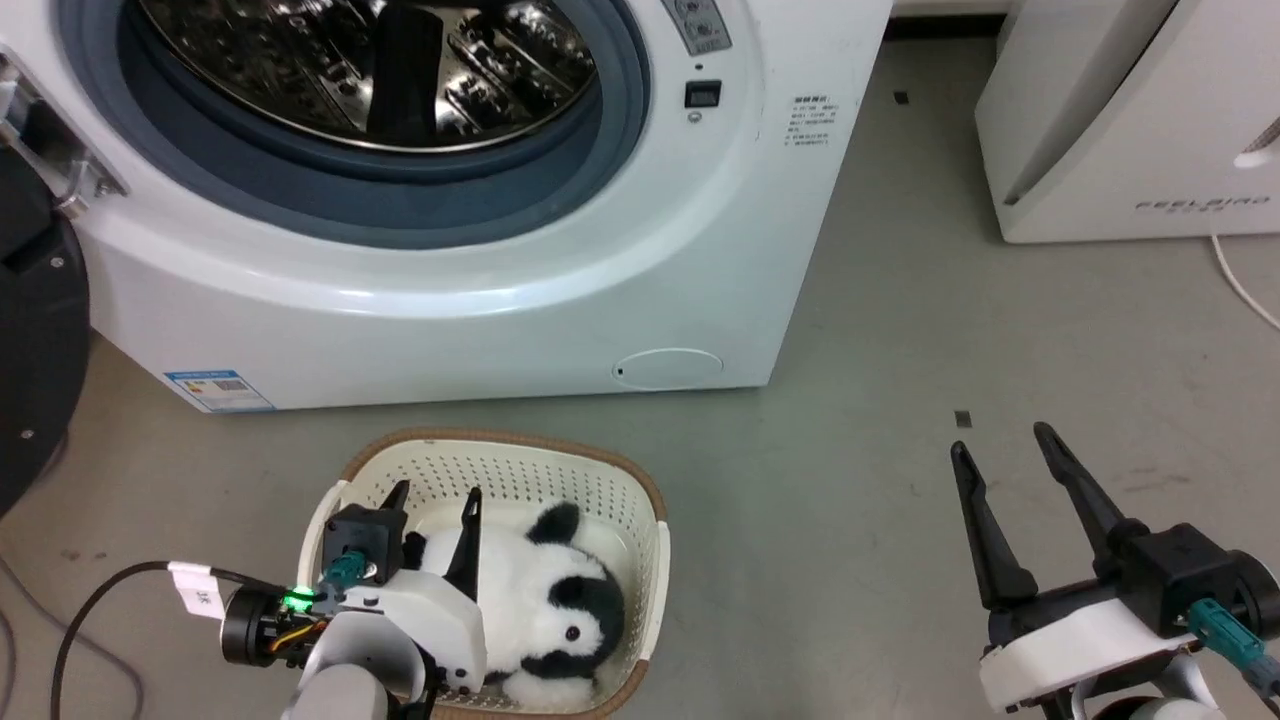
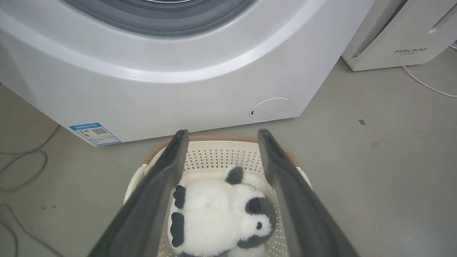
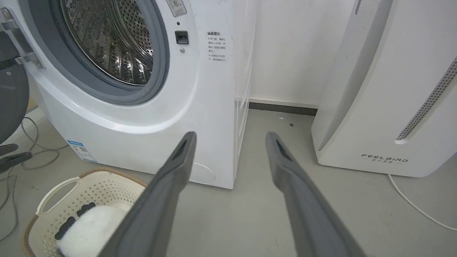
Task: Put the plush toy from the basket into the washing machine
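Left pincer (image 1: pixel 437 490) hovering over basket (image 1: pixel 640 480), fingers spread wide, gripping nothing. Panda toy (image 1: pixel 545 600) lying in basket, just below pincer and between its two fingers; whether touching, cannot tell. Washing machine (image 1: pixel 450 300) standing straight ahead of left pincer, just beyond basket's far rim, drum (image 1: pixel 300 60) showing, door (image 1: pixel 30 300) hanging open off to pincer's left. Right pincer (image 1: pixel 1002 438) hanging above floor (image 1: pixel 880 330), well apart from basket, fingers parted, holding nothing. White appliance (image 1: pixel 1130 130) standing ahead of right pincer, slightly to its right.
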Available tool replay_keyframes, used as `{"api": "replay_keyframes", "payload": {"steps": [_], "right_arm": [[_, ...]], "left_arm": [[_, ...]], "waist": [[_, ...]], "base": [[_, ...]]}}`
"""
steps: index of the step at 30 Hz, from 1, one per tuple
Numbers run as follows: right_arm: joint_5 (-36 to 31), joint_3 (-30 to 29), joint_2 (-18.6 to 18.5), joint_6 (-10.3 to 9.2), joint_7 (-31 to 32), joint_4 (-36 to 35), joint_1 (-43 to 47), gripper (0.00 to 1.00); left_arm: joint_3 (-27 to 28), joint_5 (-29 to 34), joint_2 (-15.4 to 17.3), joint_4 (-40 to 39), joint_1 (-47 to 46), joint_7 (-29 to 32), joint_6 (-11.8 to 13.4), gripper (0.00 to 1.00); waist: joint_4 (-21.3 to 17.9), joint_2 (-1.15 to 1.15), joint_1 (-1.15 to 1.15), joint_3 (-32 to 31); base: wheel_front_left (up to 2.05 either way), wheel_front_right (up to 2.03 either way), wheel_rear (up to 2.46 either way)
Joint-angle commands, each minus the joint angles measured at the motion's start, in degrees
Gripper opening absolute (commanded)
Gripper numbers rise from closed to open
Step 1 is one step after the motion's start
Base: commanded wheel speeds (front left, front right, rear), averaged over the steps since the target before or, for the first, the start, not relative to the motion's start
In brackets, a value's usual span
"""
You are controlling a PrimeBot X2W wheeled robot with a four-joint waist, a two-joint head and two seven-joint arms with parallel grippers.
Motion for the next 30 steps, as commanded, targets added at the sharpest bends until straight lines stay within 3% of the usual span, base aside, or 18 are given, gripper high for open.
{"api": "replay_keyframes", "payload": {"steps": [1,30], "right_arm": [[0.3,-0.1,0.0,-0.02,-0.6,-0.5,-1.1,1.00],[2.7,2.0,0.0,-0.04,-4.0,-6.0,-4.8,1.00]], "left_arm": [[0.1,-0.8,0.5,1.9,-1.8,-0.4,-0.2,1.00],[-5.7,-1.8,6.8,24.6,-17.0,0.9,-2.2,1.00]], "waist": [[-0.4,0.00,0.00,1.2],[-3.7,0.00,0.00,16.2]], "base": [[0.00,0.00,0.00],[0.00,0.00,0.00]]}}
